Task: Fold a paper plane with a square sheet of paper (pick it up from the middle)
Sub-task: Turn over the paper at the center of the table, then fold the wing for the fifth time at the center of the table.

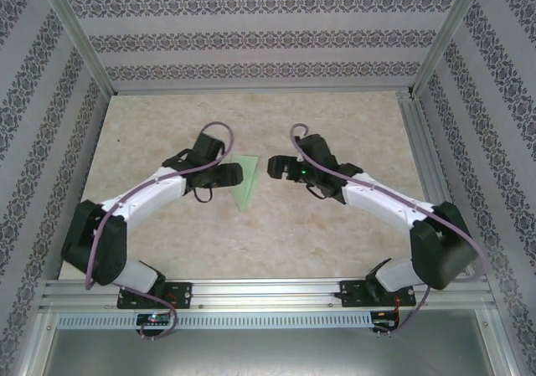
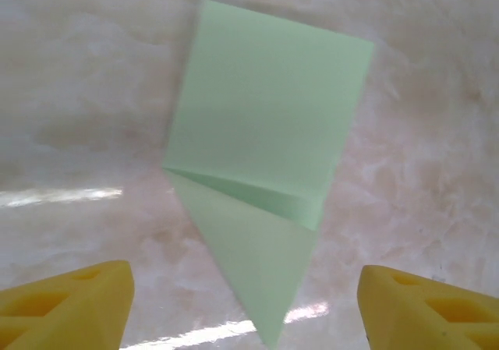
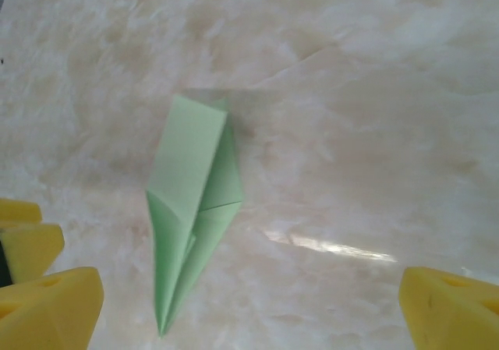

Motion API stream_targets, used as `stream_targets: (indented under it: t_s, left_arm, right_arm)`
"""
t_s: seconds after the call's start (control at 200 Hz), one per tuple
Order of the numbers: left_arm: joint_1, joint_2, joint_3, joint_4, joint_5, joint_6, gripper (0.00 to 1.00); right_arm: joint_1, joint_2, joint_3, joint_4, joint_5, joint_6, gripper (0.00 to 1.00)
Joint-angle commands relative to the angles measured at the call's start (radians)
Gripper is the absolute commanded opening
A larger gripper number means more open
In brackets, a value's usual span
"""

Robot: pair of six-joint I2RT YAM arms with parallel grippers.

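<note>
Right, from the top camera the folded pale green paper plane [image 1: 245, 183] lies flat on the beige marbled table [image 1: 335, 234], roughly midway between the two arms, its sharp nose aimed at the arm bases and its wide end away from them; the black left gripper [image 1: 232, 175] overlaps its left edge and the black right gripper [image 1: 273, 168] sits just beside its right corner, the pair facing each other across the paper. From up there the jaws are too dark and small to read, but the wrist cameras settle it. On the left wrist camera the left gripper [image 2: 245, 315] has its yellow fingertips [image 2: 70, 307] spread wide at the bottom corners, clamping nothing, and the paper plane [image 2: 265, 108] shows as a broad flat panel with a fold line crossing it, the pointed nose reaching down between the fingertips while resting on the table, touching neither. On the right wrist camera the right gripper [image 3: 249, 315] is spread even wider, one yellow fingertip [image 3: 448, 311] low on the right, empty too; here the paper plane [image 3: 191, 194] looks slim, a dart with a lengthwise crease and its layers lifting slightly, lying left of centre, nearer the fingertip on the view's left, apart from both
</note>
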Motion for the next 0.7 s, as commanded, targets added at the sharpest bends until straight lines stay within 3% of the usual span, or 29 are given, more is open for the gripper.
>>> stream_targets:
  t_s: [0.0,0.1,0.25,0.44,0.699]
  left_arm:
    - [0.091,-0.051,-0.088,0.088,0.103,-0.068,0.78]
    - [0.156,-0.09,-0.154,0.113,0.122,-0.095,0.81]
    - [0.226,-0.125,-0.215,0.135,0.142,-0.114,0.84]
    - [0.258,-0.134,-0.243,0.144,0.151,-0.115,0.87]
    - [0.262,-0.09,-0.244,0.204,0.23,-0.116,0.87]
  right_arm:
    - [0.098,0.092,0.101,-0.007,0.057,-0.001,0.98]
    - [0.181,0.193,0.195,-0.033,0.064,-0.007,0.91]
    - [0.249,0.349,0.34,-0.094,0.006,0.007,0.71]
    - [0.248,0.454,0.399,-0.098,-0.058,0.037,0.55]
    - [0.203,0.527,0.415,-0.097,-0.08,0.028,0.43]
